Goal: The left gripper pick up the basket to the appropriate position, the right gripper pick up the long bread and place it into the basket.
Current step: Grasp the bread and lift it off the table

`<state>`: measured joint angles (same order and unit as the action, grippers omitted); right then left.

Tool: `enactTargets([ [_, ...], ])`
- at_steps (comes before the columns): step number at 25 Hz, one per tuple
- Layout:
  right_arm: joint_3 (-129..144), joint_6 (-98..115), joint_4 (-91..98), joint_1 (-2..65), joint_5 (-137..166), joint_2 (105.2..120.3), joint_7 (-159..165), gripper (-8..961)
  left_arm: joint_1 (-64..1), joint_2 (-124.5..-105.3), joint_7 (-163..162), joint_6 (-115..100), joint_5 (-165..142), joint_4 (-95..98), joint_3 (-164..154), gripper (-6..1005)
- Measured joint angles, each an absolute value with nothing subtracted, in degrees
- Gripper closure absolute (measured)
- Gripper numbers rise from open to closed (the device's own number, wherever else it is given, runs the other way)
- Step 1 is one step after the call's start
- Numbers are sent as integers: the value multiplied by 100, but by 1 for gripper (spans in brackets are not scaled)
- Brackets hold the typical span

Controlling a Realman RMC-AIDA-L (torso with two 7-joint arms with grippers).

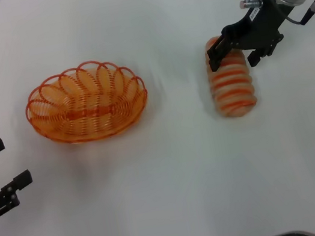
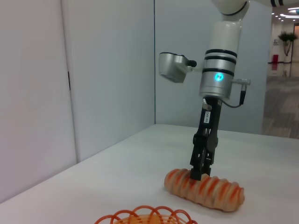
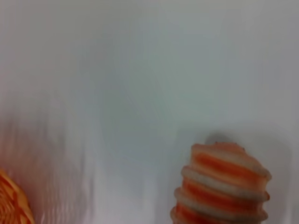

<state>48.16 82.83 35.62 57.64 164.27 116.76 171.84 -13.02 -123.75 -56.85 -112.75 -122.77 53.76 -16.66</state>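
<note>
The orange wire basket (image 1: 138,92) stands on the white table, left of centre; its rim (image 2: 148,214) shows in the left wrist view and an edge (image 3: 11,206) in the right wrist view. My left gripper (image 1: 6,165) hovers open near the table's left side, apart from the basket. The long bread (image 1: 233,90), tan with orange stripes, lies flat on the table at the right (image 2: 212,190) (image 3: 225,185). My right gripper (image 1: 235,58) is lowered over the bread's far end (image 2: 198,173), open, with its left jaw above the loaf and the other to the right of it.
A white table (image 1: 176,188) carries everything. Bare surface lies between basket and bread. Pale wall panels (image 2: 107,70) stand behind the table in the left wrist view.
</note>
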Motion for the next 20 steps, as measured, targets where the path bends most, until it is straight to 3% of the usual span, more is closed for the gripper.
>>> enactTargets([
  [20,4879,7837,3108,5866,16427,11718,17214,43,-1315,-12366,-5686,-11283,-12269,5374,-1661,298],
])
